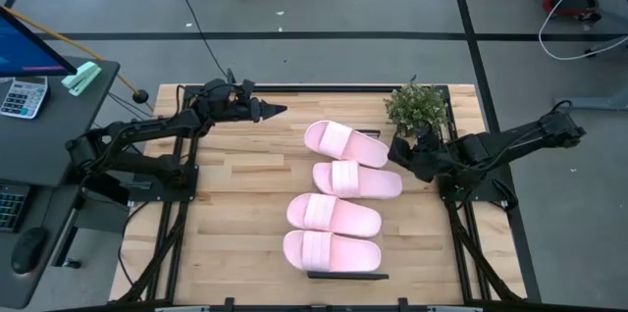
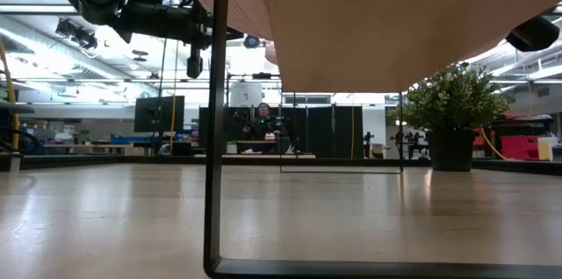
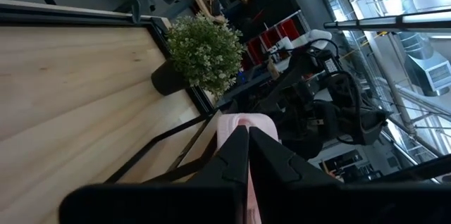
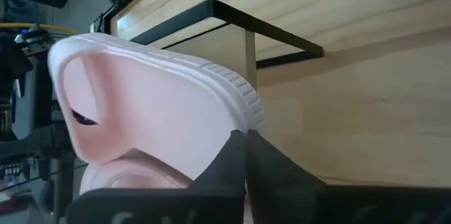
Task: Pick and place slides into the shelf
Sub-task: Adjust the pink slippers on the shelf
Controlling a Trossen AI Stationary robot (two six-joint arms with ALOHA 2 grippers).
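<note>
Several pale pink slides [image 1: 332,214] lie in a row on the shelf [image 1: 345,276], a narrow rack with a thin black frame that runs from the table's far side toward its near edge. Its leg [image 2: 215,112] and panel underside fill the low view. My right gripper [image 1: 394,150] is shut, slanting down, right at the right end of the farthest slide [image 1: 343,143]. My left gripper [image 1: 277,110] hangs shut and level over the far left of the table, pointing toward the shelf, with nothing in it. My right gripper has its shut fingertips [image 4: 245,139] in front of the rim of the farthest slide's end [image 4: 232,94]. I cannot tell whether they touch it. Nothing shows between the fingers.
A potted plant [image 1: 417,106] stands at the table's far right corner, just behind my right gripper. Bare tabletop [image 1: 240,204] lies left of the shelf. A desk with a calculator [image 1: 22,96] stands off the left edge. A person [image 2: 261,121] sits far behind the table.
</note>
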